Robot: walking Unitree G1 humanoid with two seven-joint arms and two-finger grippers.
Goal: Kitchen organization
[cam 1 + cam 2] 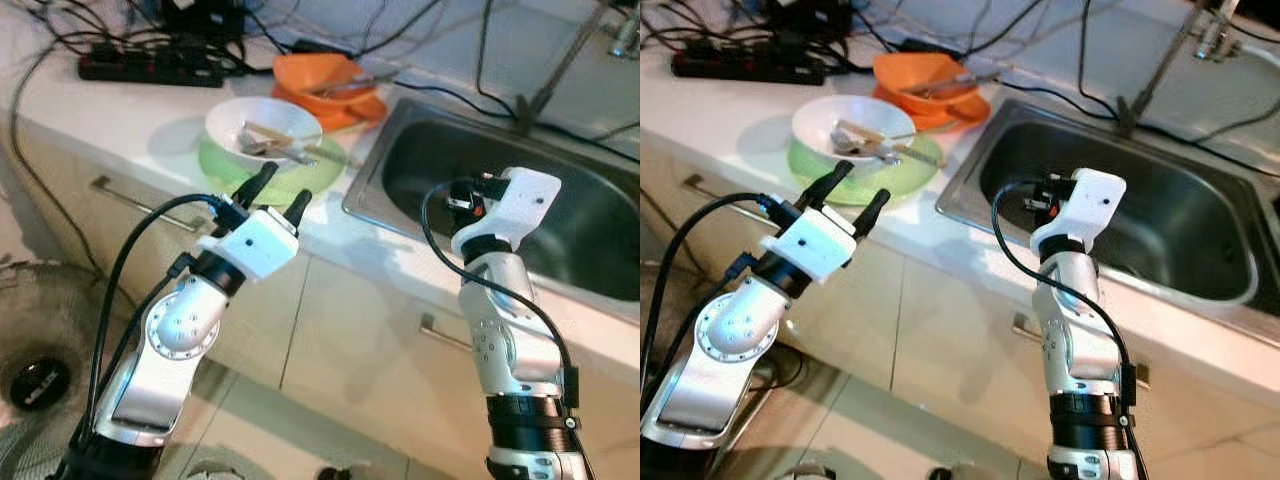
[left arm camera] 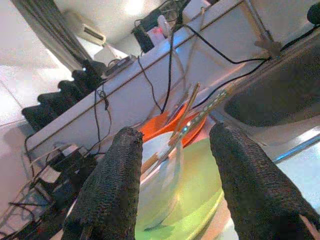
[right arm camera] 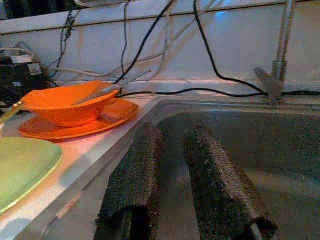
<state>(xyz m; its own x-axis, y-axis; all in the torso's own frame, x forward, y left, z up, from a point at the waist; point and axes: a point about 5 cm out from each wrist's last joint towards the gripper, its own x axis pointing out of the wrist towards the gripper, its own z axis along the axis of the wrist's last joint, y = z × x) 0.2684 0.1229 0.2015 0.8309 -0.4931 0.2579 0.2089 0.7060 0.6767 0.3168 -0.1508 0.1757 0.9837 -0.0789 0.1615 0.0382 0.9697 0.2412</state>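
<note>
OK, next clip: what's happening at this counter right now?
The robot stands at a kitchen counter beside a steel sink. Its left gripper, fingers open and holding nothing, hovers in front of a white bowl with utensils that sits on a green plate. The right gripper, fingers slightly apart and empty, points into the sink. An orange bowl on an orange plate sits behind.

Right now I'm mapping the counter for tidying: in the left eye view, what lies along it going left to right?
Black power strip → white bowl holding cutlery, on the green plate → orange bowl on its orange plate → steel sink.
</note>
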